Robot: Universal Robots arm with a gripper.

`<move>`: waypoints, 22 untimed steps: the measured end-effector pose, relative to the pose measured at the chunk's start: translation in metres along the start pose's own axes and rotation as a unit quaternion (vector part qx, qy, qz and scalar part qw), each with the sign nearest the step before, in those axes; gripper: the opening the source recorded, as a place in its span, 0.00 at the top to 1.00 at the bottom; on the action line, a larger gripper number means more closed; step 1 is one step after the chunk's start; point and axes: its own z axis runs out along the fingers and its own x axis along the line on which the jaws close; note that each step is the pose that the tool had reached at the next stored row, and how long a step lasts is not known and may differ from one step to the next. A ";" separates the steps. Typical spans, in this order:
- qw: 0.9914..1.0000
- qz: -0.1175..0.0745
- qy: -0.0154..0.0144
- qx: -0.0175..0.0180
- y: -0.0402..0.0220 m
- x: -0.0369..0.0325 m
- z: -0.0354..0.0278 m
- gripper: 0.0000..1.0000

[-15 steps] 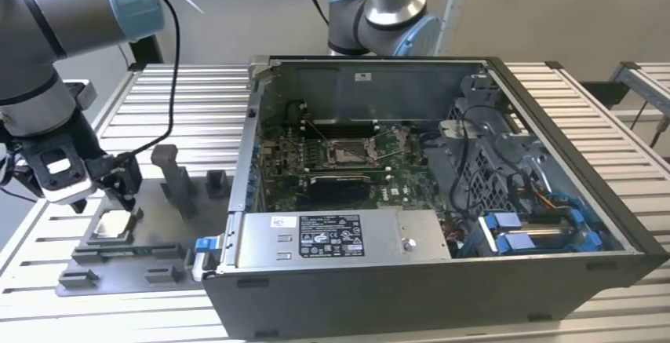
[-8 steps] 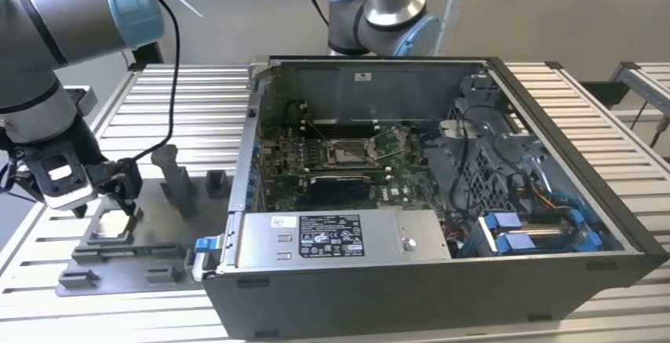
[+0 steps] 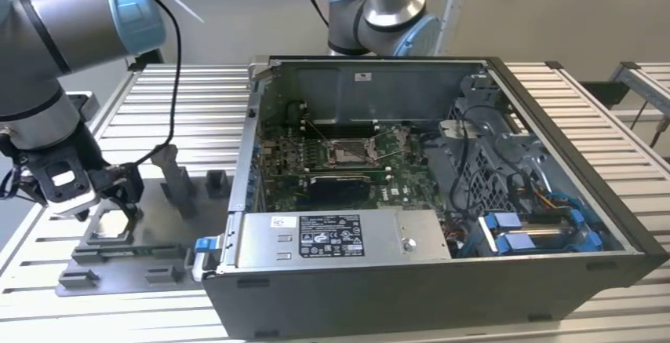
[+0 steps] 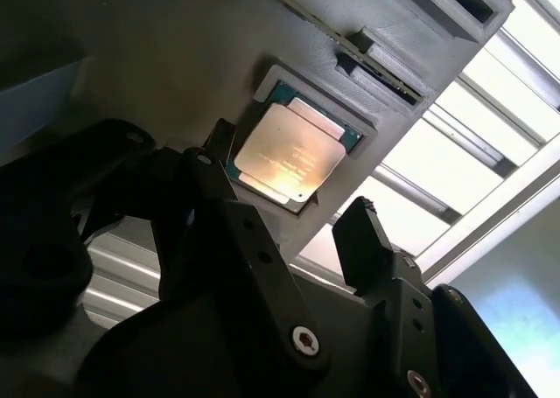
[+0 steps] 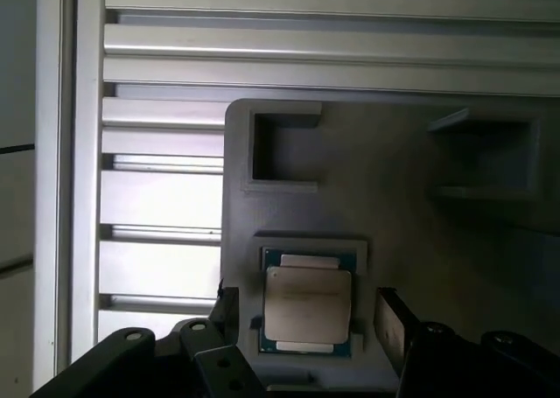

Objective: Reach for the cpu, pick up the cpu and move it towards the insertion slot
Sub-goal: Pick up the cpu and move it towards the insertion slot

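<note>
We see our gripper [image 5: 304,315] spread wide, a finger on either side of the cpu [image 5: 308,293], which lies flat in the grey fixture's [image 5: 394,153] recess.

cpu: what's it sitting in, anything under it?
The cpu lies flat in a square recess of the grey fixture plate, which rests on the slatted table. The recess floor under the chip is covered, so nothing there can be seen.
</note>
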 end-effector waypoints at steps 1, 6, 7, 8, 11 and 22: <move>1.000 0.000 0.000 0.000 -0.0001 0.0000 0.0011 0.00; 1.000 0.000 0.000 0.000 -0.0004 -0.0001 0.0067 0.00; 1.000 0.000 0.000 0.000 -0.0004 -0.0001 0.0078 0.00; 1.000 0.000 0.000 0.000 -0.0005 -0.0001 0.0087 0.00; 1.000 0.000 0.000 0.000 -0.0006 -0.0001 0.0114 0.00; 1.000 0.000 0.000 0.000 -0.0007 -0.0001 0.0152 0.00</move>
